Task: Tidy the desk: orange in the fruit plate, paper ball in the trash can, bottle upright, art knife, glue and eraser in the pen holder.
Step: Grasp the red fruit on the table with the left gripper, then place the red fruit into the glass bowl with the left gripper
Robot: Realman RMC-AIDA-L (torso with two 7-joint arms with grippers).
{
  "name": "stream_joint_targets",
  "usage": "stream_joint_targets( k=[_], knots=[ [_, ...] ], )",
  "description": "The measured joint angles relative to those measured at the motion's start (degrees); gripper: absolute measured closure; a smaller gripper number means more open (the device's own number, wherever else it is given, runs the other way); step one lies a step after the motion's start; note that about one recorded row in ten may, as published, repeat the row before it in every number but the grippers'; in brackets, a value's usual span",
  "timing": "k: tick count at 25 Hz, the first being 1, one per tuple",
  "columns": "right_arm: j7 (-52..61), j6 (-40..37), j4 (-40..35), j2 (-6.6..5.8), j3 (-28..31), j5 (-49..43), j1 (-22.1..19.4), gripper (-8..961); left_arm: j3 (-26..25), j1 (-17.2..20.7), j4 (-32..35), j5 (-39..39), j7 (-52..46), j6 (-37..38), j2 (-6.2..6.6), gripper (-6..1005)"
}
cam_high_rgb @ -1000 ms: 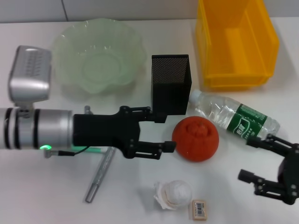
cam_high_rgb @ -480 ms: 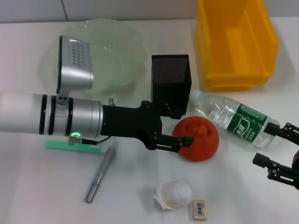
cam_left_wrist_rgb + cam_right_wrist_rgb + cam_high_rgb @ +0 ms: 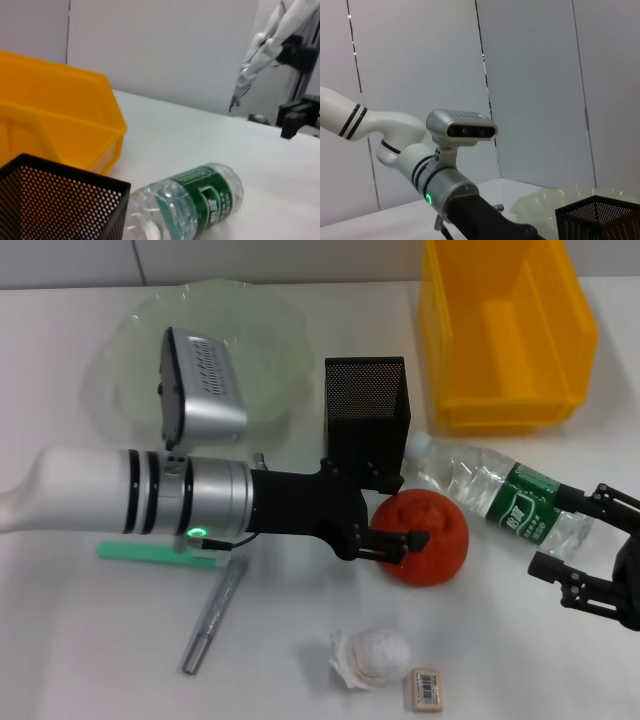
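Note:
The orange [image 3: 437,540] lies on the desk in front of the pen holder [image 3: 365,410]. My left gripper [image 3: 400,512] reaches in from the left and is open, with one finger over the orange's middle and the other at its back left edge. The bottle [image 3: 495,495] lies on its side to the right; it also shows in the left wrist view [image 3: 200,200]. My right gripper [image 3: 566,527] is open at the bottle's base end. The paper ball [image 3: 375,655] and the eraser [image 3: 425,687] lie at the front. The fruit plate [image 3: 125,350] is at the back left, and the trash can [image 3: 505,330] at the back right.
A grey metal knife-like stick [image 3: 215,610] and a flat green stick [image 3: 150,552] lie at the front left, under my left arm. The left arm's wrist camera block [image 3: 200,390] hangs over the fruit plate. The pen holder stands close to the orange and the bottle cap.
My left arm has swung right, and its fingers have come closer to the orange. My right gripper has moved back towards the bottle's base end.

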Motion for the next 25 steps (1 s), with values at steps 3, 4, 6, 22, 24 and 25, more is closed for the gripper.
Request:
stream_joint_targets(
  k=[3,4,6,22,24,25],
  knots=[
    [0.01,0.12,0.0,0.1,0.0,-0.08,0.17,151,4.64,0.5,1.06,-3.69,0.09,-2.85,0.0,323],
    [0.01,0.13,0.0,0.13,0.0,-0.09,0.18,151,4.64,0.5,1.06,-3.69,0.09,-2.85,0.0,325],
    [0.01,0.13,0.0,0.16,0.01,-0.09,0.19,151,10.31,2.15,4.03,-7.7,0.1,-7.29,0.0,329],
    [0.01,-0.32,0.4,0.29,0.05,-0.09,-0.2,152,19.02,3.64,7.13,-13.79,-0.3,-14.56,0.0,358],
    [0.01,-0.32,0.52,0.33,0.05,-0.08,-0.23,152,19.0,4.14,7.7,-13.8,-0.2,-14.59,0.0,383],
    [0.01,-0.32,0.6,0.35,0.05,-0.09,-0.27,152,19.03,4.93,8.7,-13.82,-0.15,-14.45,0.0,407]
  ],
)
